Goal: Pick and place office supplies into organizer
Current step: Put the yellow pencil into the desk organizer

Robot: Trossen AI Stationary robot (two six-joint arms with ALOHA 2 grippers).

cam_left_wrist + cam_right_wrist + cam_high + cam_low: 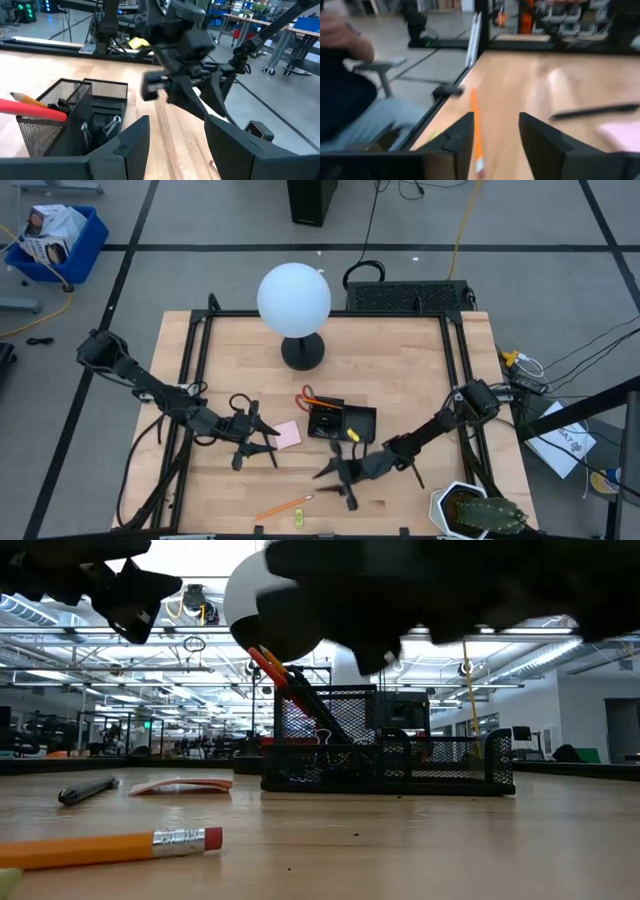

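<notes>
My left gripper (262, 435) hangs over the wood table (400, 370) with its fingers spread and nothing between them, just left of the pink sticky-note pad (288, 434), which lies flat. Next comes the black mesh organizer (342, 422), red-handled scissors (306, 396) leaning out of its taller compartment. My right gripper (335, 478) hovers in front of it, fingers parted and empty, above the orange pencil (282, 506) lying near the table's front edge.
</notes>
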